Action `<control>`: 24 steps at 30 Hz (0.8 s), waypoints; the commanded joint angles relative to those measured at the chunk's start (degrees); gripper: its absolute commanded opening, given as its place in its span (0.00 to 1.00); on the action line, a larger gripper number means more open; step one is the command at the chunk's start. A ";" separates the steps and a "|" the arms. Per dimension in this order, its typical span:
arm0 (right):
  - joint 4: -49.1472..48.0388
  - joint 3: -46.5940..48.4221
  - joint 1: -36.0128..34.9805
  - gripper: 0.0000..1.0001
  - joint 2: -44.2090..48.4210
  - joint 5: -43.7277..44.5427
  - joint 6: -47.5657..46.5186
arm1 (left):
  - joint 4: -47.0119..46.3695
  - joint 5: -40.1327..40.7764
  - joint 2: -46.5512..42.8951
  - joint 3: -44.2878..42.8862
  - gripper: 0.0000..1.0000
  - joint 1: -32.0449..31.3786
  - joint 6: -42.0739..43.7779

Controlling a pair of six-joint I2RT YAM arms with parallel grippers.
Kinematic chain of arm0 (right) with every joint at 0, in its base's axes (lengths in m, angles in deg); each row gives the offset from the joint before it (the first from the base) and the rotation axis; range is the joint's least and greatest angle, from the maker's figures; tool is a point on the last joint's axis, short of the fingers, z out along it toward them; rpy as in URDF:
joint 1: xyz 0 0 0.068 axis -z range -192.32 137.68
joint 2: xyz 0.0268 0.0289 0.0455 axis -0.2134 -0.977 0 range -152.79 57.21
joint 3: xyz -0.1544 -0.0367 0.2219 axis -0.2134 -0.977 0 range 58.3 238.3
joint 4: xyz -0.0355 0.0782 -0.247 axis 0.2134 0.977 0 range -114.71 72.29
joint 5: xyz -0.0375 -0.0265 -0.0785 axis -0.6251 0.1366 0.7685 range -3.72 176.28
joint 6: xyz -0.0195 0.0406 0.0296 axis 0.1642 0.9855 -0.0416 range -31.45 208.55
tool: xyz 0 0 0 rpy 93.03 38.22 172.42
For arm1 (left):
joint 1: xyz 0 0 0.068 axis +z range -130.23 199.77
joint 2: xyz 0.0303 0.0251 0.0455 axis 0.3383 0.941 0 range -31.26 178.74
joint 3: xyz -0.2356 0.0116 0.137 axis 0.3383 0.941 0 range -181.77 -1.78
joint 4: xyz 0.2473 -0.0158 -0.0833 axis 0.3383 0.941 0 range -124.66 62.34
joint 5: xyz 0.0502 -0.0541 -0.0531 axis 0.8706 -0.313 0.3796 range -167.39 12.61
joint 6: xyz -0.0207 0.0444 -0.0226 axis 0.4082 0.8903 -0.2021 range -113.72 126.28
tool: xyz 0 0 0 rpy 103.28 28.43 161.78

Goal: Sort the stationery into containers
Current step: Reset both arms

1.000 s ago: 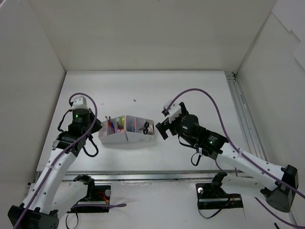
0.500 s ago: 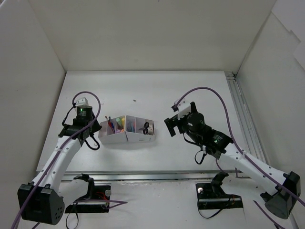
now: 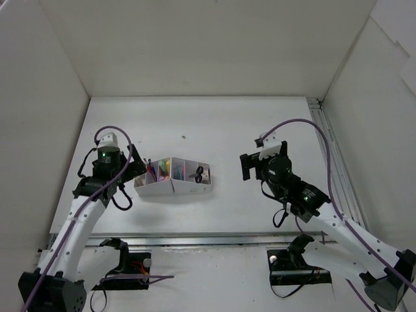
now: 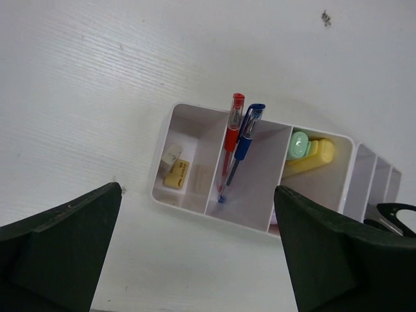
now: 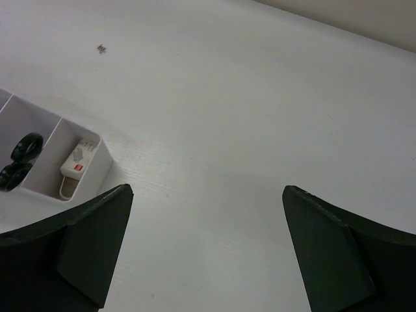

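The white containers point(image 3: 170, 189) hold the stationery. In the left wrist view the containers point(image 4: 162, 166) show small erasers point(image 4: 177, 174) in the end compartment. A red pen point(image 4: 230, 140) and a blue pen point(image 4: 242, 146) lean in the compartment beside it, then come a green marker point(image 4: 298, 144) and a yellow marker point(image 4: 315, 156). Black scissors point(image 3: 199, 173) lie further right. My left gripper point(image 4: 198, 188) hovers open and empty just left of the containers; from above the left gripper point(image 3: 132, 171) sits beside their left end. My right gripper point(image 5: 208, 188) is open over bare table, well right of them.
The right wrist view shows the containers' right end point(image 5: 104, 166) with a small white item with a red label point(image 5: 75, 162) next to the scissors point(image 5: 16, 162). A tiny dark speck point(image 3: 183, 137) lies behind them. White walls enclose the table; a rail point(image 3: 328, 153) runs along its right side.
My left gripper has gone from shut to wide open beside the containers' left end. My right arm has drawn back to the right, away from the containers, still open.
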 commanded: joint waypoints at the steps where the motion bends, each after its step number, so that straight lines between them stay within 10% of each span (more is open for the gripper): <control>1: -2.03 -1.03 1.24 0.98 2.55 11.05 7.45 | 0.84 4.40 -8.27 -2.97 1.00 0.40 -3.43; 8: 8.84 -4.11 3.17 0.98 5.54 27.14 22.82 | 5.94 10.57 -19.88 -3.50 1.00 0.40 -8.53; 24: 13.96 -2.79 3.53 0.98 12.74 27.94 27.59 | 10.78 18.03 -21.29 -4.20 1.00 -0.12 -12.66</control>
